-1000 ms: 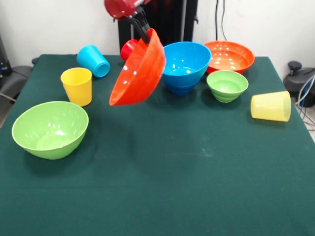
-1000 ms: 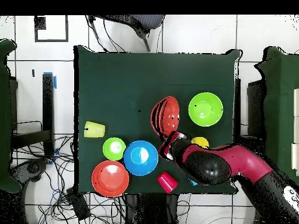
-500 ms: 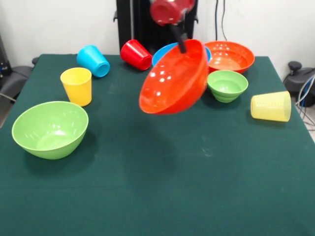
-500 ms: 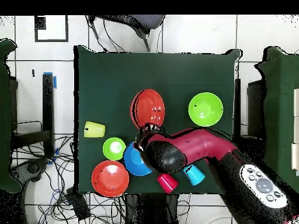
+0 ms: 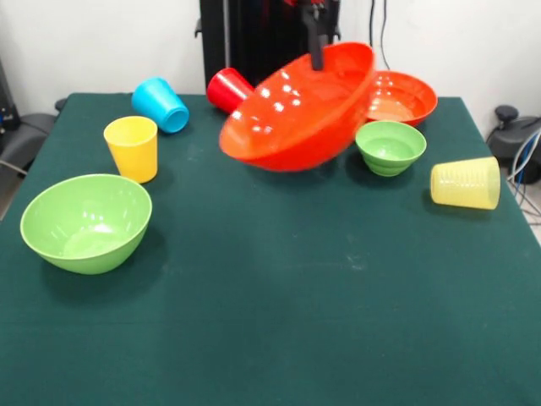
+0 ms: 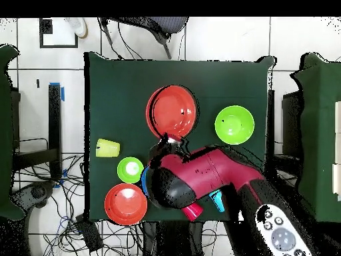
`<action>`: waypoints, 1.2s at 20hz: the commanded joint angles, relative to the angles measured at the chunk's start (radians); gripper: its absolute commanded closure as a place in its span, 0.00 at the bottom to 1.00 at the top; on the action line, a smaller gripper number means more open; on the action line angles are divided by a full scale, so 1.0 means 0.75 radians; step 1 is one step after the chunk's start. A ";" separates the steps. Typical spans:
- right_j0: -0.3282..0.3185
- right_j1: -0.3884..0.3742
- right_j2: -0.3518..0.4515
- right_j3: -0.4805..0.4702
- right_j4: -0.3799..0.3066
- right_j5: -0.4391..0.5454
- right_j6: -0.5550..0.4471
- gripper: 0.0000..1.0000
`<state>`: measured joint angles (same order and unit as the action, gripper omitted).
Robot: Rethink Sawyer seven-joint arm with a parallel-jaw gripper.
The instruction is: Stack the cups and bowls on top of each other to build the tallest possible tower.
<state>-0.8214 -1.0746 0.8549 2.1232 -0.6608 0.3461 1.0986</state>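
The gripper is pinching the far rim of the orange-red bowl, tilting it above the table beside the small green bowl, presumably for stacking.

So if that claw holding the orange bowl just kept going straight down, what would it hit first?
Probably the bare table in front of the blue bowl, which is almost hidden. The gripper points down, shut on the rim of the orange bowl, which would touch first. In the overhead view, blue shows beside the arm. Depth is unclear.
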 commanded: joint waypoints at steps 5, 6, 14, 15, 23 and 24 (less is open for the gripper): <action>0.150 -0.222 -0.315 0.024 -0.287 -0.195 0.243 1.00; 0.144 -0.238 -0.313 0.034 -0.280 -0.204 0.228 1.00; 0.447 -0.079 -0.643 -0.127 -0.442 -0.217 0.409 1.00; 0.483 -0.057 -0.678 -0.151 -0.450 -0.195 0.429 1.00; 0.592 0.038 -0.746 -0.158 -0.368 -0.011 0.376 1.00; 0.565 0.038 -0.713 -0.126 -0.337 -0.034 0.349 1.00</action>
<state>-0.3917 -1.1307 0.3841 2.0285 -0.9156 0.2289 1.2451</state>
